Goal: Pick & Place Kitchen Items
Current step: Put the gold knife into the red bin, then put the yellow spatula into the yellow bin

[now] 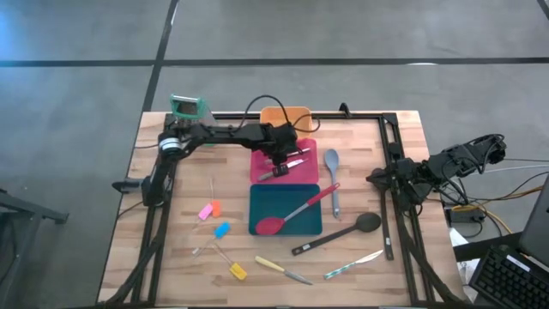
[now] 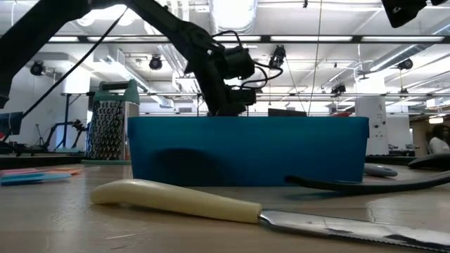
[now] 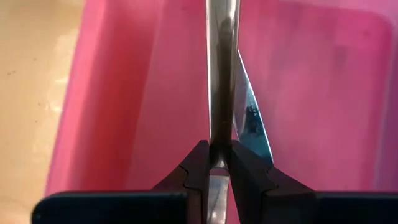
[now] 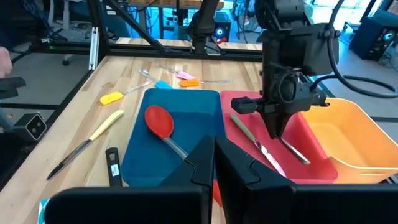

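A: High view, go. Left claw (image 1: 283, 160)?
B: Over the pink tray (image 1: 262, 165), clamped on a metal utensil (image 1: 296, 163). A small knife (image 1: 273, 173) lies in that tray too. Right claw (image 1: 375, 178) is parked at the counter's (image 1: 171, 257) right edge, fingers closed, nothing in them.

A: Other items?
B: Red spoon (image 1: 292, 212) across the teal tray (image 1: 266, 199), grey spoon (image 1: 331, 176) just right of the trays, black spoon (image 1: 339, 233) nearer. Yellow-handled knife (image 1: 279, 268) and another slim knife (image 1: 352, 265) on the near side. Pink piece (image 1: 208, 209), blue piece (image 1: 222, 229), yellow piece (image 1: 238, 271) on the left. Grater (image 1: 187, 107) at the far left corner, orange tray (image 1: 296, 118) behind the pink one.

A: Low view?
B: Yellow-handled knife (image 2: 211, 204) right up front, teal tray wall (image 2: 246, 151) behind it, grater (image 2: 109, 126) left.

A: Left wrist?
B: Fingers (image 3: 193, 174) pinched on the metal utensil (image 3: 222, 74) above the pink tray (image 3: 124, 112); knife blade (image 3: 252, 118) beside it.

A: Right wrist?
B: Own fingers (image 4: 199, 165) together. Left claw (image 4: 277, 130) in the pink tray (image 4: 249, 102), utensil (image 4: 293, 150) slanting down from it.
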You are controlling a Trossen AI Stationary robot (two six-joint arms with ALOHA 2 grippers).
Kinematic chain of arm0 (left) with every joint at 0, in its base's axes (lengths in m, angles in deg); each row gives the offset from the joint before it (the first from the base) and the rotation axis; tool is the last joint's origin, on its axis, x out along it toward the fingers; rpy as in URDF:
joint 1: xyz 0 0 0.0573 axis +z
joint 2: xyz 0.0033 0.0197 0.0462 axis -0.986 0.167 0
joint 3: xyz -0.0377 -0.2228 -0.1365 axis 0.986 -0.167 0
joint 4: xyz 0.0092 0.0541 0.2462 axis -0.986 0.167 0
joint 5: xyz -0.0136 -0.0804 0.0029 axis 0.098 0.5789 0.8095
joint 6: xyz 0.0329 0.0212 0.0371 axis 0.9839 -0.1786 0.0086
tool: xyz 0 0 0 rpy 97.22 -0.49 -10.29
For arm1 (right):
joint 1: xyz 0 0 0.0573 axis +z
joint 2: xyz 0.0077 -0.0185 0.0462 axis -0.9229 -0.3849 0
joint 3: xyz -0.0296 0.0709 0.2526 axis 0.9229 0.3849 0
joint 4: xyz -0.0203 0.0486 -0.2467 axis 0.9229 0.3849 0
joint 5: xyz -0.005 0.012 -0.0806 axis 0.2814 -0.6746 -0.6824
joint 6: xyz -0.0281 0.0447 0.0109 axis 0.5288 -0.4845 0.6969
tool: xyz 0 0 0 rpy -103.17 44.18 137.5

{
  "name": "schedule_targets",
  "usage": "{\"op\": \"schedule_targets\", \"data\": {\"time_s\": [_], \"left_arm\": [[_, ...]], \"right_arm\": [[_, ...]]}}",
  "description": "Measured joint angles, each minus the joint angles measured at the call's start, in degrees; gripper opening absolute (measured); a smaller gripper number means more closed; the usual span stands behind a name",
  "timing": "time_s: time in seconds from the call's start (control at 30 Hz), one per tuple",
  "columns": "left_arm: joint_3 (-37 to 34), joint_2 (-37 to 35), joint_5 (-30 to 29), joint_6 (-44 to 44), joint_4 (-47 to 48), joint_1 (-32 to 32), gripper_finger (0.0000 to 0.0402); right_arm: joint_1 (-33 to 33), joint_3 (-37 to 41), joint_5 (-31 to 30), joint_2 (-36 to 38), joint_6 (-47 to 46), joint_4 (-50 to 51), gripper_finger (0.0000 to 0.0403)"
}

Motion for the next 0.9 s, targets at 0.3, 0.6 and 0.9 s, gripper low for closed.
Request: {"op": "schedule_targets", "data": {"time_s": [0.3, 0.6, 0.9], "left_arm": [[-0.1, 1.9, 1.0, 1.6, 0.0, 0.0, 0.0049], [0.0, 2.2, 1.3, 2.7, 0.1, 0.0, 0.0065], [2.9, 2.0, 1.4, 2.8, 0.2, -0.1, 0.0096]], "right_arm": [[0.0, 0.0, 0.0, 0.0, 0.0, 0.0, 0.0008], [0.0, 0.0, 0.0, 0.0, 0.0, 0.0, 0.0008], [0.0, 0.0, 0.0, 0.0, 0.0, 0.0, 0.0008]]}}
